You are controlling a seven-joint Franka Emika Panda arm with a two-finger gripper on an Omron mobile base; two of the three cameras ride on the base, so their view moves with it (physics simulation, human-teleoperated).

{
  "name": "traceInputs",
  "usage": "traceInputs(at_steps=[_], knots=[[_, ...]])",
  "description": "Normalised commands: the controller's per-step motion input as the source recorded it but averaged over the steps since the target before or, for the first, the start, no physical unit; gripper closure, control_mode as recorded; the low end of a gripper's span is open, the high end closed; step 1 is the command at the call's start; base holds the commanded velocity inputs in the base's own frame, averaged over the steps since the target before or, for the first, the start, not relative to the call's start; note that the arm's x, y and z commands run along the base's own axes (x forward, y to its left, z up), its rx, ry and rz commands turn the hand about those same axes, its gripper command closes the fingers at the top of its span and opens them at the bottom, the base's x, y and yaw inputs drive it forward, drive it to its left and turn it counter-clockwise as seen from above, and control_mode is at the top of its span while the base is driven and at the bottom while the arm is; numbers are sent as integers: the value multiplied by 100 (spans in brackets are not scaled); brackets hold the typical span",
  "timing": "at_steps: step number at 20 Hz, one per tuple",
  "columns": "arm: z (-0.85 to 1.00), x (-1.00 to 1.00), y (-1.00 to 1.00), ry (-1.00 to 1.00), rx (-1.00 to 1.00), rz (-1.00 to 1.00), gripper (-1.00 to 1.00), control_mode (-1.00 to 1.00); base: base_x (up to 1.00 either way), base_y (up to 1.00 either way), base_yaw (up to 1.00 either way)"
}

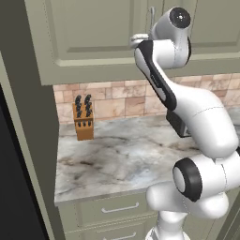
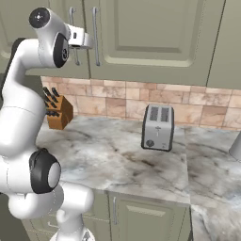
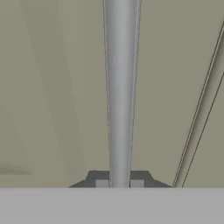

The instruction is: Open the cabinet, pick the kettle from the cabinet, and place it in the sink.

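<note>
**Gripper clamped on cabinet handle**

A brown wooden knife block [image 2: 58,112] stands at the grey-veined marble counter's [image 2: 117,155] back left edge. Above, the two-finger gripper [image 3: 119,183] grasps the long silver bar handle [image 3: 121,87] of the closed pale grey-green cabinet [image 2: 150,33]. A boxy silver toaster [image 2: 157,127] stands mid-counter.

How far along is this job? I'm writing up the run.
Done: the gripper is shut on the cabinet handle. In hand: opening the cabinet, whose doors look closed. Left: picking out the kettle and placing it in the sink.
</note>
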Motion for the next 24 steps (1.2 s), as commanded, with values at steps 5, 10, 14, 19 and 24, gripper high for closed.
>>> traceInputs(at_steps=[5, 10, 14, 19, 24], knots=[[0, -30, 24, -1, 0, 0, 100, -100, 0, 0, 0], [0, -41, 21, 0, 0, 0, 100, -100, 0, 0, 0], [0, -45, 20, 0, 0, 0, 100, -100, 0, 0, 0], [0, -47, 22, 0, 0, 0, 100, -100, 0, 0, 0], [1, -46, 25, 0, 0, 0, 100, -100, 0, 0, 0]])
